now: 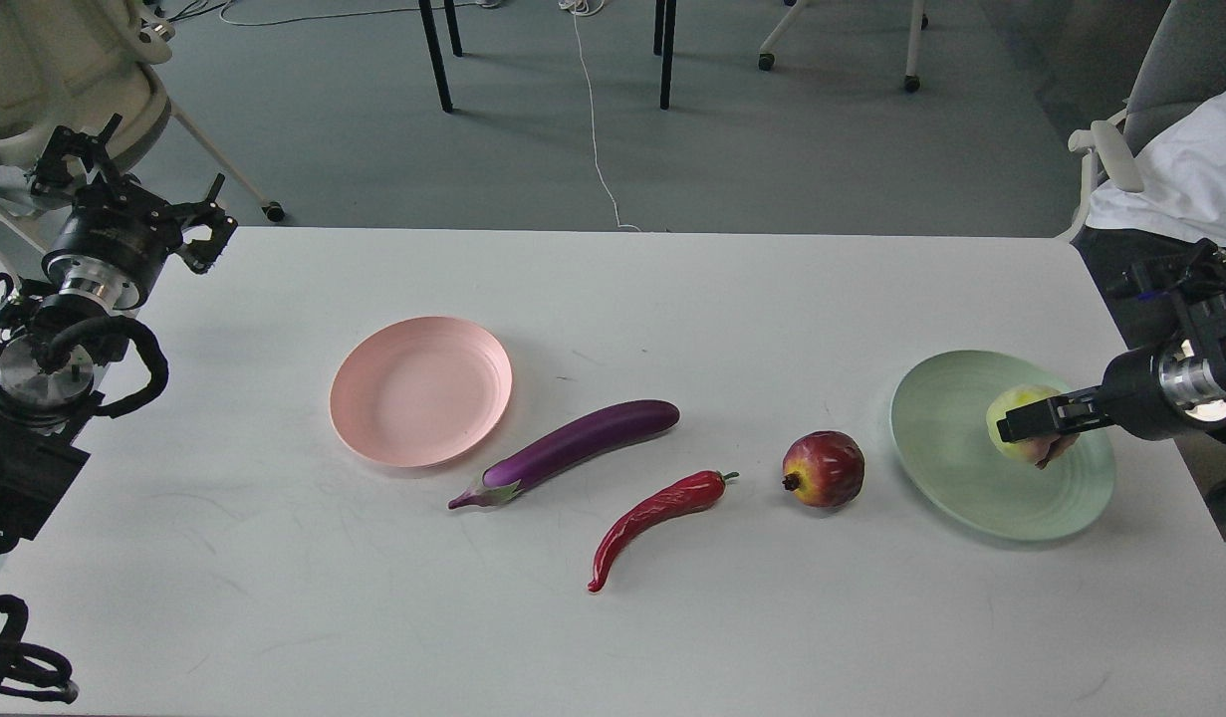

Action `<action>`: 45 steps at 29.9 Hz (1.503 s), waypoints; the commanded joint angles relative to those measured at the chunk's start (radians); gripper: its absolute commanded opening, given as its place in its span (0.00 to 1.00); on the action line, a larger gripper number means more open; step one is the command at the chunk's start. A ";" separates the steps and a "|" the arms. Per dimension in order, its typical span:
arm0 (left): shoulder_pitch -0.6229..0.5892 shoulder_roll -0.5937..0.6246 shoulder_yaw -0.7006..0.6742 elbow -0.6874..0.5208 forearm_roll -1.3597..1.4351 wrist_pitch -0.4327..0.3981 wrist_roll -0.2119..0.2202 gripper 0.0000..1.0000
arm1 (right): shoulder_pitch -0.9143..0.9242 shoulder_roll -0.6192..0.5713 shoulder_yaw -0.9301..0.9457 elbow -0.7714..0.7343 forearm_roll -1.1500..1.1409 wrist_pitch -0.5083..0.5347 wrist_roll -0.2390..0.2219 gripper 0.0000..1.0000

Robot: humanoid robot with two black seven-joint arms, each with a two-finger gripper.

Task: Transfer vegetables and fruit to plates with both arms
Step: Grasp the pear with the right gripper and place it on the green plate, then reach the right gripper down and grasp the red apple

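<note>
My right gripper (1029, 426) is shut on the pale yellow-green fruit (1016, 416) and holds it over the right half of the mint green plate (946, 448). I cannot tell if the fruit touches the plate. The dark-red pomegranate-like fruit (824, 468) stands on the table left of that plate. The red chili pepper (657, 510) and the purple eggplant (573, 445) lie at the table's middle. The pale pink plate (420, 390) is bare, left of the eggplant. My left gripper (134, 194) is open and empty at the table's far left corner.
The white table (274, 597) ends just right of the green plate. A person in white (1180, 169) sits on a chair at the far right. A cream chair (55, 70) stands behind my left arm. Table legs and a cable lie on the floor beyond.
</note>
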 commanded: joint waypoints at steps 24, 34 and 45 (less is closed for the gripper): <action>-0.001 0.029 0.001 0.000 0.000 0.000 0.000 0.98 | 0.218 0.241 0.069 0.087 0.013 0.009 -0.002 0.97; 0.002 0.043 0.005 0.002 0.000 0.000 -0.002 0.98 | 0.189 0.418 -0.002 0.087 0.027 0.007 -0.002 0.97; 0.007 0.047 0.008 0.005 0.000 0.000 -0.002 0.98 | 0.123 0.435 -0.025 0.084 0.021 0.006 -0.002 0.97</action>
